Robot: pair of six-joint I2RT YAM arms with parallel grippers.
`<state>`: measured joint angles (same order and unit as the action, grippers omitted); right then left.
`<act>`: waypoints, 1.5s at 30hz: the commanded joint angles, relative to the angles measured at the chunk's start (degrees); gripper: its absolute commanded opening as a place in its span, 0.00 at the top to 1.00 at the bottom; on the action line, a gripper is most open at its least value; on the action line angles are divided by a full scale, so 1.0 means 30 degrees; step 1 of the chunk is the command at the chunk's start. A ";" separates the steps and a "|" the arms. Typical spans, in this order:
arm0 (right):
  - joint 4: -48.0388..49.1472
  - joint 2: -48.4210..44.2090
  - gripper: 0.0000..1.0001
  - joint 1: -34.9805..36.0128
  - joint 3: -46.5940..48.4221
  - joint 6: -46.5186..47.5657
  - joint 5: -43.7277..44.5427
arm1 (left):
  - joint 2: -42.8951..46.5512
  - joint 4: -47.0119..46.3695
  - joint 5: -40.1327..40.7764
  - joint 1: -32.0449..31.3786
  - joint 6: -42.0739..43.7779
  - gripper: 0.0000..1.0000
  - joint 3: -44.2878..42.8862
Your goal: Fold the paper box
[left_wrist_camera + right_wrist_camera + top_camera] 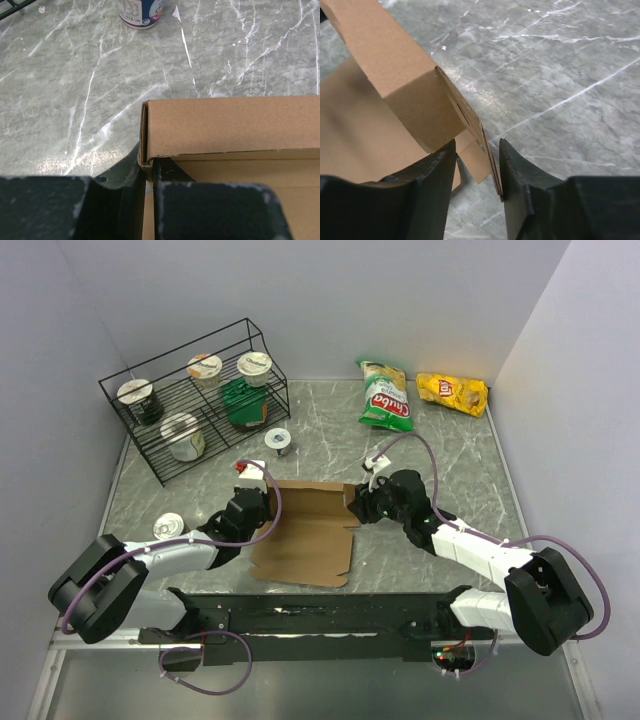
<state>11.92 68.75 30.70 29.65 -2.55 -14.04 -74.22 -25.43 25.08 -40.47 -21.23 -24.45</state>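
We judge the fold to be in its early part. The paper box lies mid-worktop, just ahead of the 2 arm bases. Most of its brown sheet is flat, and only the back wall stands along the far edge. Each arm works 1 end of that wall.

The left tool sits at the wall's left corner. In its wrist view the 2 fingers are nearly together with a strip of cardboard between them. We read it as clenched on the box there, holding the wall upright. The left arm lies low, stretched forward and inward from its base.

The right tool is at the right corner. Its wrist view shows the jaws apart, straddling the thin end flap. The flap's edge runs along the inner face of 1 finger, the other finger is beside the folded corner, and bare worktop shows in the gap. We read it as released, not pinching. The right arm reaches in from the other side with its elbow bent and its wrist turned toward the box.

As we see it, the next move calls for the right tool to close on that flap or press it inward, square to the wall. Meanwhile the left one must stop the corner springing flat. The side panels are not yet raised.
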 commanded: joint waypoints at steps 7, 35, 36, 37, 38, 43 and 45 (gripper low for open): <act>0.4487 0.0286 0.68 0.0870 -0.1503 -0.3775 0.1629 | -0.0369 -0.0106 -0.1388 -0.0280 -0.0041 0.99 -0.0171; -0.1224 -0.4584 0.62 0.1576 -0.5488 -1.3155 0.8024 | 0.0128 0.0743 0.0341 -0.0397 -0.0539 0.99 -0.0055; -0.0930 -0.4287 0.62 0.1516 -0.5459 -1.3155 0.7934 | 0.0187 0.0713 0.0370 -0.0397 -0.0539 0.99 0.0004; -0.0521 -0.3965 0.62 0.1428 -0.5430 -1.3039 0.7817 | 0.0246 0.0655 0.0341 -0.0397 -0.0539 0.99 0.0033; 0.0208 -0.3382 0.62 0.1311 -0.5285 -1.2922 0.7584 | 0.0362 0.0626 0.0312 -0.0397 -0.0539 0.99 0.0121; 0.2321 -0.1358 0.61 0.0989 -0.4815 -1.2540 0.7027 | 0.0539 0.0304 -0.0184 -0.0397 -0.0715 0.99 0.0297; 0.3635 -0.0449 0.60 0.0842 -0.4786 -1.2627 0.6384 | 0.0539 0.0186 -0.0391 -0.0368 -0.0831 0.99 0.0327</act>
<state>13.50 63.70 34.17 13.23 -39.86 7.35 -73.76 -24.97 25.71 -41.39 -22.22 -24.32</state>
